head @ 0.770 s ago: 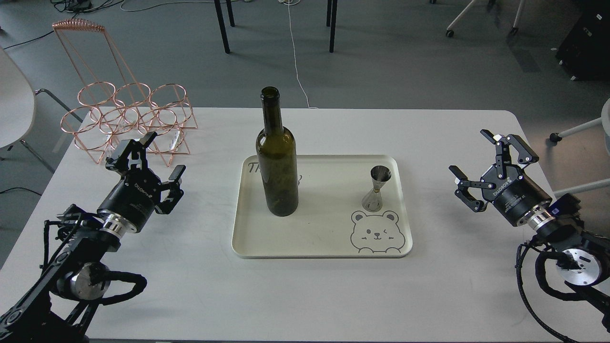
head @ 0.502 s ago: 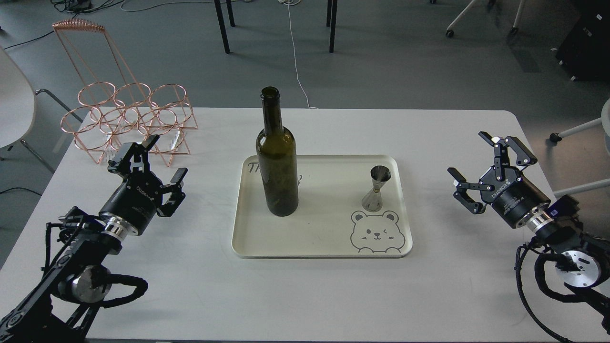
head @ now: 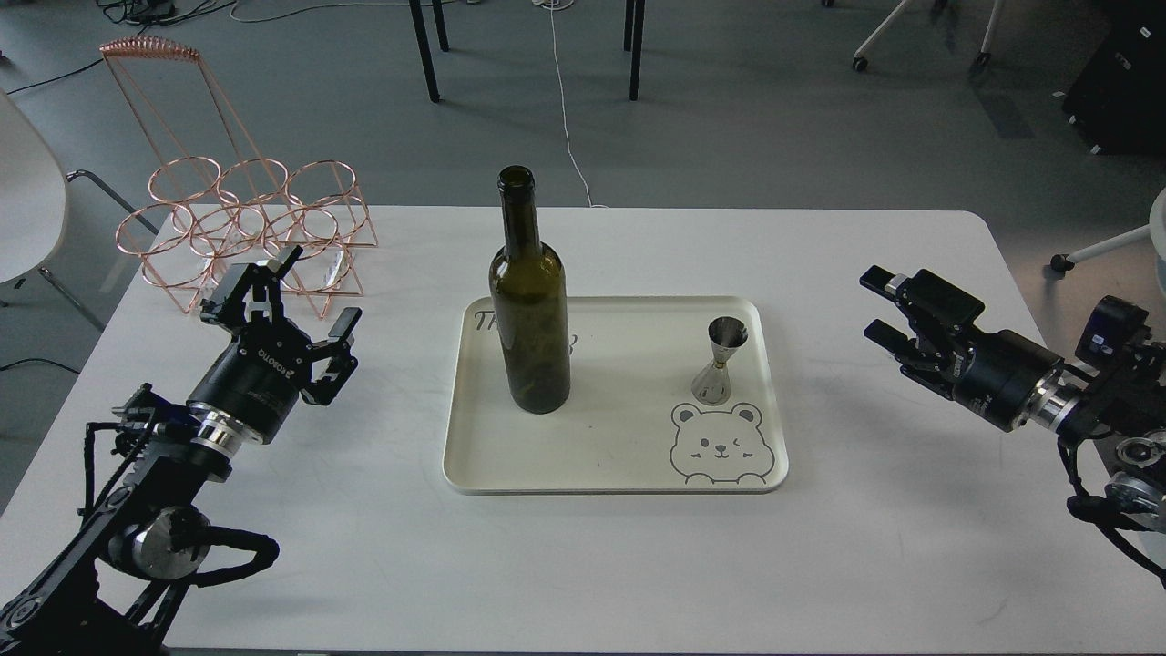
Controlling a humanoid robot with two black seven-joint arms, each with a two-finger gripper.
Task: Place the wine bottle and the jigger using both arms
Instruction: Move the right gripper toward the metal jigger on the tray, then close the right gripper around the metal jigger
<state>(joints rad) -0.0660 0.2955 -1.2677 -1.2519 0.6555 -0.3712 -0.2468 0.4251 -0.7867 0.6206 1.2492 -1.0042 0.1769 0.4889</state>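
Observation:
The dark olive-green wine bottle (head: 530,310) stands upright on the left part of a cream tray (head: 601,456). The small steel jigger (head: 719,361) stands upright on the tray's right part, above a printed bear face. My left gripper (head: 301,292) is open and empty, over the table left of the tray, well apart from the bottle. My right gripper (head: 876,305) is open and empty, its fingers pointing left toward the tray, well right of the jigger.
A copper wire bottle rack (head: 241,228) stands at the table's back left, just behind my left gripper. The white table (head: 583,565) ends close in front and at the right. Chair legs and cables are on the floor beyond.

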